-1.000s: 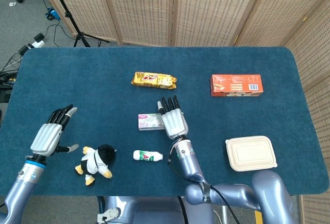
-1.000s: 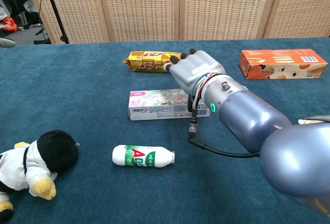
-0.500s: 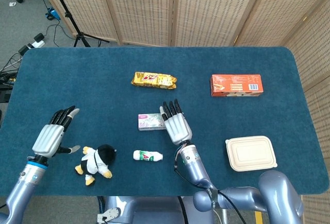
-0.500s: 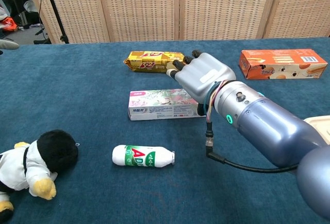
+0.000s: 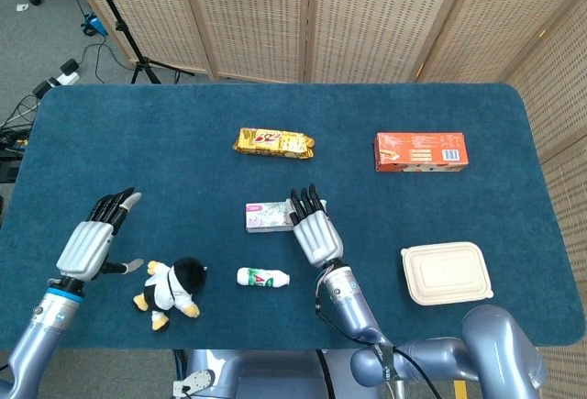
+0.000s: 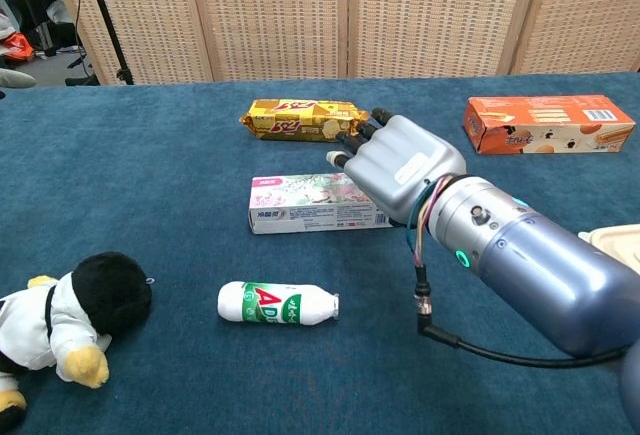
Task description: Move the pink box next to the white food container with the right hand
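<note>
Right hand [image 6: 400,167]: half open, fingers partly curled, holding nothing; over the right end of the pink box.
Change: pulled back toward the robot a little since a second ago; fingertips now near the box end, not far past it.
Meaning: probably lining up for a grab; box not picked up yet.
Pink box [image 5: 269,216]: lying flat just left of the right hand.
White container [image 5: 446,273]: well off to the right of the right hand, apart from the box.
Left hand [image 5: 89,243]: open, far left, holding nothing.
Table [image 5: 165,133]: dark blue cloth.
Room: woven screens [image 5: 367,14] behind the table.
</note>
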Controlling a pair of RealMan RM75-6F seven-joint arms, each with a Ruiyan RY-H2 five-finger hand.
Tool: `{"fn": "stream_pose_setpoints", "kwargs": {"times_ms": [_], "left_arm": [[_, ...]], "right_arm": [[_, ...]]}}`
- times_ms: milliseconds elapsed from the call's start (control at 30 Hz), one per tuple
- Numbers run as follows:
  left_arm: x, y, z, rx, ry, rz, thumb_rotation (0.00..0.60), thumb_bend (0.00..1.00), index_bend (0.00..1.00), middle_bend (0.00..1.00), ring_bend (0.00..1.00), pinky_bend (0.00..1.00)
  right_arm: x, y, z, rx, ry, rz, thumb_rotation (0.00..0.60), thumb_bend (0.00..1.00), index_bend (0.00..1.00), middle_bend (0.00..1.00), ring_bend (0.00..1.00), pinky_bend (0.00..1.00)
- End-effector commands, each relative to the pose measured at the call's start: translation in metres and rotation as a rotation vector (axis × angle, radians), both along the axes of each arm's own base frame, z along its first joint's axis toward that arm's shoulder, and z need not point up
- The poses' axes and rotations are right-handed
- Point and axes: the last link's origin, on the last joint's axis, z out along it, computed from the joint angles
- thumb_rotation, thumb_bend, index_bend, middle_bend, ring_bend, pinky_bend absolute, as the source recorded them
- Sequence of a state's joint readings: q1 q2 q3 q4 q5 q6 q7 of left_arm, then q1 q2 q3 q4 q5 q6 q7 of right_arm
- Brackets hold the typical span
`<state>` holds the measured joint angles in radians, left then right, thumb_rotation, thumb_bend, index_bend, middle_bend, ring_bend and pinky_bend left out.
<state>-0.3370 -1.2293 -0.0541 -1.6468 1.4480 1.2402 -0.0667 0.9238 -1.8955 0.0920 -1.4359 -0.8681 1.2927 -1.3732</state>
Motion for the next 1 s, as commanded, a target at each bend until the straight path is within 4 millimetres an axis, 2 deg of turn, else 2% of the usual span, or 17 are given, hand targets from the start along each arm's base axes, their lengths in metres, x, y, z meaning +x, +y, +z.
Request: {"fn": "stream_pose_setpoints", "kwargs": {"times_ms": [33,333,1000], "left_arm": [[0.000,-0.001,0.003,0.006,-0.005,-0.001,0.600,0.00,0.00,0.00,0.00,0.00],[0.001,-0.002,0.011,0.012,-0.022,0.000,0.600,0.00,0.00,0.00,0.00,0.00],[0.002,-0.003,0.015,0.003,-0.040,0.000,0.600,0.00,0.00,0.00,0.00,0.00]], "right_arm": [[-0.001,0.010,-0.005,0.013,0.076,0.058,0.600,0.92,0.04,0.00,0.00,0.00],[0.011,0.023,-0.014,0.034,0.105,0.106,0.600,0.91,0.04,0.00,0.00,0.00],[0.049,0.022,-0.037,0.037,0.141,0.152,0.600,0.90,0.04,0.00,0.00,0.00]]}}
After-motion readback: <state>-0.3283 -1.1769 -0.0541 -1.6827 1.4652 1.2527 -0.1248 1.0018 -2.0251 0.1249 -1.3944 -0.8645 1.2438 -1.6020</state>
